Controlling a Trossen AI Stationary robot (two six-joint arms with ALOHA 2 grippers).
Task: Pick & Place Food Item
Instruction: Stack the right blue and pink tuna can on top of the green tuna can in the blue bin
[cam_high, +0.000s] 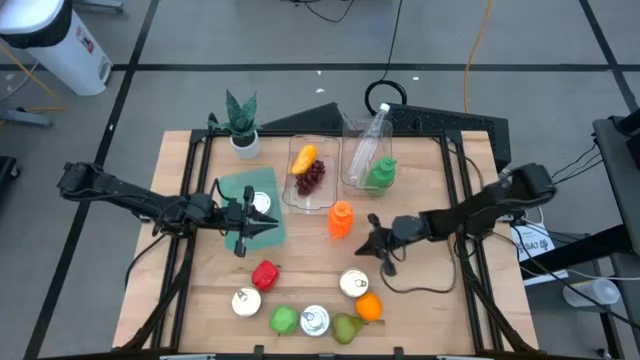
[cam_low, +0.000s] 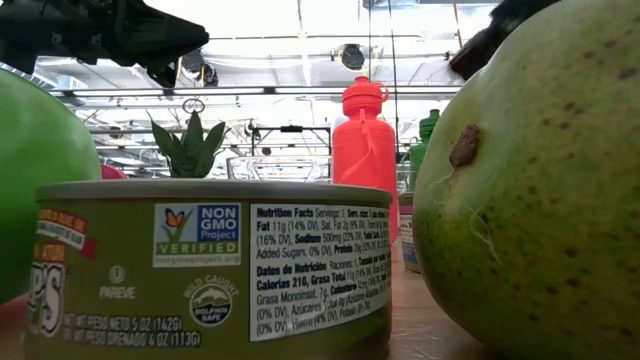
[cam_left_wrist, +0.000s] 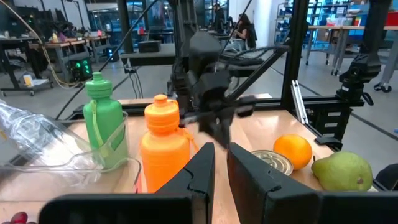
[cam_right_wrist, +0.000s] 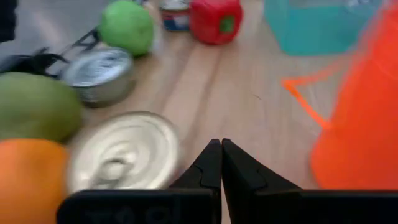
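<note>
Left arm: the dark arm reaches in from the table's left edge, its left gripper (cam_high: 262, 222) with fingers drawn together and empty, poised over the teal square container (cam_high: 262, 187) that holds a silver can.
Front row: a red plastic pepper (cam_high: 265, 273), a white-lidded tin (cam_high: 246, 301), a green apple (cam_high: 284, 320), a flat silver can (cam_high: 315, 320), a green pear (cam_high: 346, 327), a round orange (cam_high: 369, 307) and a second flat tin (cam_high: 354, 284) lie loose near the table's front edge.
Centre: the clear plastic tray (cam_high: 294, 198) already carries a yellow fruit and dark grapes; an orange squeeze bottle (cam_high: 341, 220) stands just beside it.
Back right: a second clear bin (cam_high: 350, 180) holds a green bottle and a clear bottle.
Right arm: stretched in from the right edge, the right gripper (cam_right_wrist: 221, 163) is pinched tight on nothing, low over the wood between the orange bottle and the second flat tin.
Progress: early or between picks, by the look of it; most food pieces sit unplaced and neither arm carries any.
</note>
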